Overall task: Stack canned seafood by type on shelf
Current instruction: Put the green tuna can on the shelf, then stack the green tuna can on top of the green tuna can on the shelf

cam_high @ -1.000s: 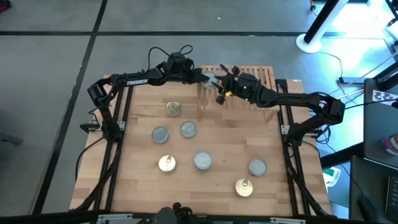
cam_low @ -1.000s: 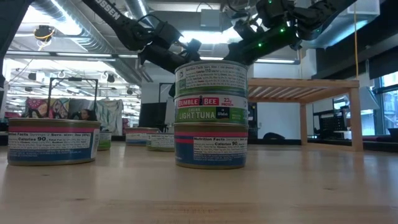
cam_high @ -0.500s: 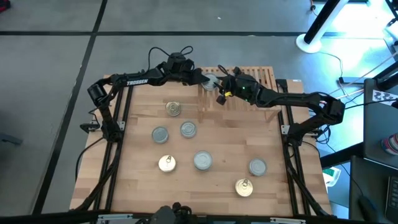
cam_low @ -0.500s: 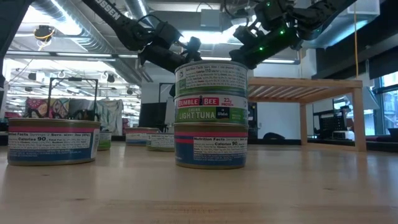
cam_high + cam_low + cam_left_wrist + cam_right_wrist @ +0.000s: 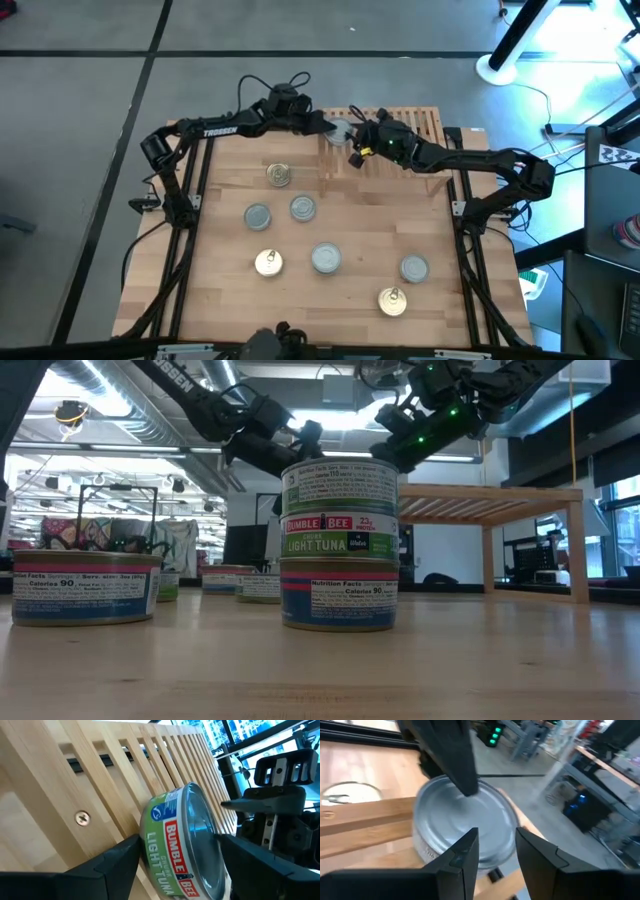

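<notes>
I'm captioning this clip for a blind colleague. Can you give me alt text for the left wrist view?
The left gripper holds a short round green-labelled tuna can with a silver-grey top between its dark fingers, over the slatted light-wood shelf. The right gripper shows close beyond the can.

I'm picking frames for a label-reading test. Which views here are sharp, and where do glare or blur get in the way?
Low view: the stacked cans are crisp, labels readable, but bright ceiling lights leave the arms as silhouettes. Right wrist view: motion-blurred, the silver-topped can smeared. Left wrist view: the Bumble Bee can is sharp, with blue sheen on its lid. High view: a bright patch washes out the floor at upper right.
</notes>
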Controlling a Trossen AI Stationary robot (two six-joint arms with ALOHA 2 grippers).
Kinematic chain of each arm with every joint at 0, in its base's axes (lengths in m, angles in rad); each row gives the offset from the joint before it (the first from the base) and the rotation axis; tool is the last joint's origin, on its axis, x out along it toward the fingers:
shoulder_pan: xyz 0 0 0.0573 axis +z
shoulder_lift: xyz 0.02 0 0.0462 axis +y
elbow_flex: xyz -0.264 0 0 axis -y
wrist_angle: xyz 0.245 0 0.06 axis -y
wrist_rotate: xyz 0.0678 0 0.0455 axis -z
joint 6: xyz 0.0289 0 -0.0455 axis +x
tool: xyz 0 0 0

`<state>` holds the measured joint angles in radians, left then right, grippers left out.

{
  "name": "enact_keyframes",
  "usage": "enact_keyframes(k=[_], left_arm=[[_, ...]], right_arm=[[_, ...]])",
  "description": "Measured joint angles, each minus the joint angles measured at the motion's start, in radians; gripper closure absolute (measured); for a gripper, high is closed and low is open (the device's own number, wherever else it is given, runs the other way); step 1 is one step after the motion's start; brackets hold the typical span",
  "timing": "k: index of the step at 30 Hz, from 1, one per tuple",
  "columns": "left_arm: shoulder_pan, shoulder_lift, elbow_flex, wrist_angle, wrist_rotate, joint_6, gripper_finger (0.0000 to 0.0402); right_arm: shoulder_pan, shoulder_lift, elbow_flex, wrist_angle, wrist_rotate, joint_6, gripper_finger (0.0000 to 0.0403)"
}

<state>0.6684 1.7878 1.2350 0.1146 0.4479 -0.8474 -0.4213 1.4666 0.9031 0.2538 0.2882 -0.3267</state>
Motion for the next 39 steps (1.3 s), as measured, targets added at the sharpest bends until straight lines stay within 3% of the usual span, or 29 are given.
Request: enact_keyframes(k=[8, 14, 20, 26, 34, 39], left_arm=[[0.048, -0.001, 0.0, 0.0, 0.004, 0.013, 0.013], [0.085, -0.001, 0.0, 0.001, 0.061, 0.021, 0.013], [0.114, -0.001, 0.0, 0.002, 0.19, 0.11, 0.013], [0.113, -0.011, 0.0, 0.0, 0.206, 0.215, 0.013], [0.113, -0.126, 0.0, -0.012, 0.199, 0.403, 0.013], [0.087, -0.238, 0.0, -0.127, 0.194, 0.55, 0.013]], right_arm=[[0.0, 0.0, 0.0, -0.002, 0.035, 0.0, 0.0272], [0.001, 0.0, -0.002, 0.014, 0.035, 0.0, 0.0272], [0.002, -0.021, -0.003, 0.019, 0.034, 0.0, 0.0272], [0.002, -0.059, -0.003, -0.002, 0.034, 0.0, 0.0272], [0.002, -0.14, -0.003, -0.08, 0.033, 0.007, 0.0272], [0.002, -0.192, -0.003, -0.113, 0.033, 0.008, 0.0272]])
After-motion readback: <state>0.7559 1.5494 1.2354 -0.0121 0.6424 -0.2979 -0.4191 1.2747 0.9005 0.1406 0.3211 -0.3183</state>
